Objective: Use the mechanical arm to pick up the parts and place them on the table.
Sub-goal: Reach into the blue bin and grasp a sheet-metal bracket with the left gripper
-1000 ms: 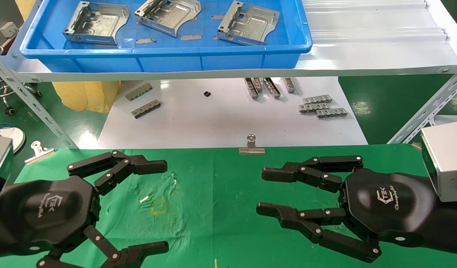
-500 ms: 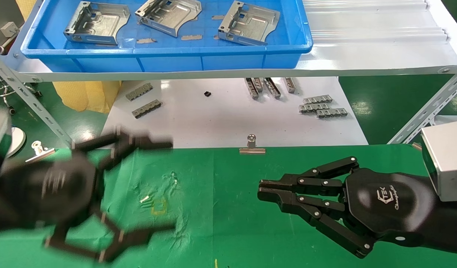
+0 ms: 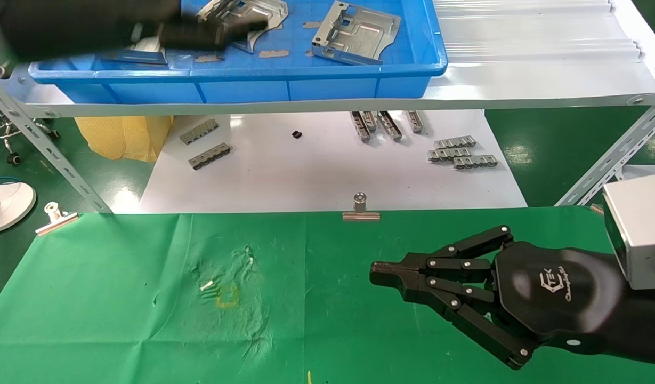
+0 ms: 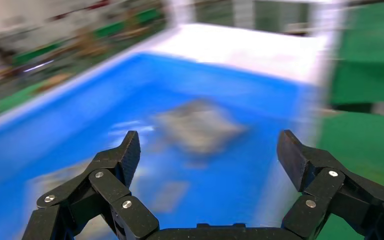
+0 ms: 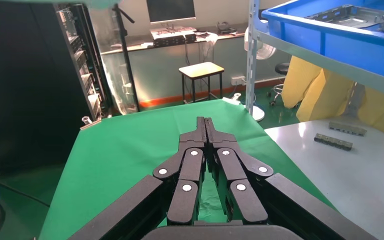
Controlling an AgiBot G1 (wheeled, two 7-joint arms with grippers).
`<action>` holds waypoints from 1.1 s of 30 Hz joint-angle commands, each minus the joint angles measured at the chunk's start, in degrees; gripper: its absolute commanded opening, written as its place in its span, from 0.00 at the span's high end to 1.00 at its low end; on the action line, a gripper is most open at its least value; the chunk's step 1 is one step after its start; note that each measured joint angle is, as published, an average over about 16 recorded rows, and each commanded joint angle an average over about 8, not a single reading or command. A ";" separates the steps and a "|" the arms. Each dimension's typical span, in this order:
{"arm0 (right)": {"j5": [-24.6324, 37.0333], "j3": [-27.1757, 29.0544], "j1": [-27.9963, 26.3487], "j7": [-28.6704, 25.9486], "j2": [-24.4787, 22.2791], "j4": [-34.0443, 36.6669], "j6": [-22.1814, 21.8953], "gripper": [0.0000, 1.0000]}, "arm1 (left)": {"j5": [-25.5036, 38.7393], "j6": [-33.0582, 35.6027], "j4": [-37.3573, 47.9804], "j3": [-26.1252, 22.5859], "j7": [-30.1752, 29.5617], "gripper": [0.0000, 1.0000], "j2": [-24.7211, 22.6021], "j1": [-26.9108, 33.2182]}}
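Silver-grey brackets lie in a blue tray [image 3: 252, 72] on the shelf. The right bracket [image 3: 356, 32] is in full view; the middle bracket [image 3: 266, 13] and the left bracket [image 3: 132, 53] are partly hidden by my left arm. My left gripper [image 3: 215, 33] is blurred over the tray's left half. In the left wrist view it is open [image 4: 210, 160] and empty above a blurred bracket [image 4: 197, 125]. My right gripper [image 3: 380, 274] is shut and empty, low over the green table [image 3: 119, 298]; the right wrist view shows its fingertips [image 5: 200, 125] pressed together.
The grey metal shelf [image 3: 519, 69] carries the tray, with slanted struts at both sides. Under it a white sheet [image 3: 316, 176] holds small ridged strips [image 3: 460, 152]. Binder clips [image 3: 361, 208] hold the cloth's far edge.
My left gripper has risen from the green table to over the blue tray, still open. My right gripper has closed from open to shut and stays in place.
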State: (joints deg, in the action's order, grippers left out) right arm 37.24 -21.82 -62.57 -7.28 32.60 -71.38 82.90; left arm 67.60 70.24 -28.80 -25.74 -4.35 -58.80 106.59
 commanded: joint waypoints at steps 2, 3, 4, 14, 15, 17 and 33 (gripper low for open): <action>0.00 0.00 0.00 0.00 0.00 0.00 0.00 1.00 | 4.30 -8.21 9.41 -1.31 1.82 0.00 -4.74 5.31; 0.00 0.00 0.00 0.00 0.00 0.00 0.00 1.00 | 5.10 -10.74 11.78 -1.60 2.09 0.00 -6.15 6.32; 0.00 0.00 0.00 0.00 0.00 0.00 0.00 1.00 | 5.80 -13.05 13.97 -1.87 2.34 0.00 -7.46 7.20; 0.00 0.00 0.00 0.00 0.00 0.00 0.00 0.42 | 8.92 -25.48 26.34 -3.49 2.32 1.00 -14.94 10.64; 0.00 0.00 0.00 0.00 0.00 0.00 0.00 0.30 | 8.97 -26.01 26.87 -3.52 2.13 1.00 -15.24 10.73; 0.00 0.00 0.00 0.00 0.00 0.00 0.00 0.06 | 9.01 -26.86 27.76 -3.54 1.67 1.00 -15.70 10.85; 0.00 -0.01 0.00 0.00 0.00 0.00 0.00 0.00 | 9.93 -29.96 29.00 -4.18 -0.51 1.00 -16.74 10.36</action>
State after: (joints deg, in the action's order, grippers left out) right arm 37.23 -21.83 -62.57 -7.28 32.60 -71.38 82.89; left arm 77.56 40.40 0.20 -29.94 -4.73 -75.51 116.92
